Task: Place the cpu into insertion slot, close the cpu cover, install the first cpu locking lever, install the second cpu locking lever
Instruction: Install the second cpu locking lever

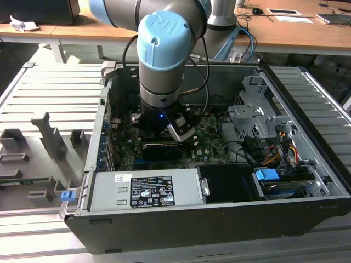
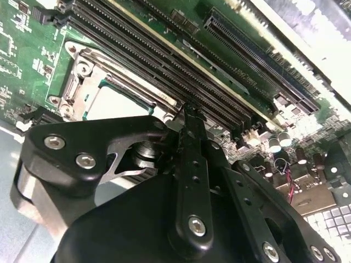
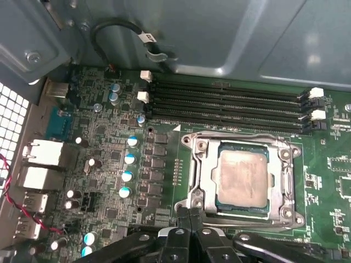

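One cpu (image 3: 243, 176) sits in the insertion slot (image 3: 205, 181) under the cpu cover (image 3: 281, 164) — end effector (image 3: 190, 215) pinched together, holding nothing.

A big black sticker (image 1: 151, 192) sat on the grey box (image 1: 186, 183) at the front of the computer case (image 1: 219, 230), full of tiny white print and little signs, and a small white sticker (image 1: 121, 178) sat just beside it, but none of it could be read. The white tag (image 3: 147, 37) on the black cable (image 3: 104, 27) in the first wrist view had tiny marks that were too small to read as well.
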Controlling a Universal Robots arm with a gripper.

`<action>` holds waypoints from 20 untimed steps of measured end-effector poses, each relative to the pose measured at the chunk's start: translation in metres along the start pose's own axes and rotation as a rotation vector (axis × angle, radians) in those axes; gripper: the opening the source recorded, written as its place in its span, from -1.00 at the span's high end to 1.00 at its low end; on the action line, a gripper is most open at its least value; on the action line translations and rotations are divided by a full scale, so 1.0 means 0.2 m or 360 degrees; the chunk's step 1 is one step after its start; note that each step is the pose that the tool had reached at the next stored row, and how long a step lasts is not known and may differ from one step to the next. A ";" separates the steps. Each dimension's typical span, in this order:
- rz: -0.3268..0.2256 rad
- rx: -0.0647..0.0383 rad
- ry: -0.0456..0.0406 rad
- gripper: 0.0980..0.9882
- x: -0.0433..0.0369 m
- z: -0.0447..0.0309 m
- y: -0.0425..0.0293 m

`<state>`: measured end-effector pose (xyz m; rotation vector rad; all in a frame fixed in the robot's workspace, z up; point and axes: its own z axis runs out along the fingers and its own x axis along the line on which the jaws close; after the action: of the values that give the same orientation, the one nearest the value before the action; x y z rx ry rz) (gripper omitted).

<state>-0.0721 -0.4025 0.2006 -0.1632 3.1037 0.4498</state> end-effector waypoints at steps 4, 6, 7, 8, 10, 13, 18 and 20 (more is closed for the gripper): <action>0.0000 -0.0032 -0.0003 0.98 0.004 0.018 -0.005; -0.0001 -0.0046 -0.0005 0.98 0.006 0.025 -0.007; -0.0001 -0.0051 -0.0005 0.98 0.008 0.030 -0.008; -0.0001 -0.0052 -0.0005 0.98 0.009 0.033 -0.009; -0.0001 -0.0052 -0.0005 0.98 0.010 0.033 -0.009; -0.0001 -0.0054 -0.0006 0.98 0.010 0.018 -0.004; 0.0000 -0.0053 -0.0006 0.98 0.009 -0.050 0.016; 0.0001 -0.0053 -0.0005 0.98 0.009 -0.073 0.023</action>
<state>-0.0741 -0.4025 0.2159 -0.1617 3.0943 0.5017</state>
